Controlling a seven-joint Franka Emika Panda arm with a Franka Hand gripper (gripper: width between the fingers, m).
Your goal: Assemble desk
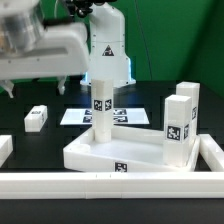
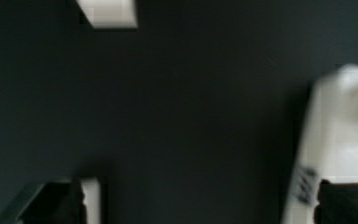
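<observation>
Exterior view: the desk top [image 1: 110,152] is seen lying on the dark table [image 1: 35,140] against the white border rails [image 1: 100,186], with one leg [image 1: 101,105] standing upright at its back left corner, two more legs [image 1: 180,122] standing together at its corner toward the exterior view's right, and a fourth leg [image 1: 36,118] lying apart on open table toward the exterior view's left, near the marker board [image 1: 78,116]. The gripper [image 2: 202,195] is shown in both views, where its jaws are spread wide and nothing is held between them above bare dark surface. Free room is left between the lone leg and the desk top's edge.
</observation>
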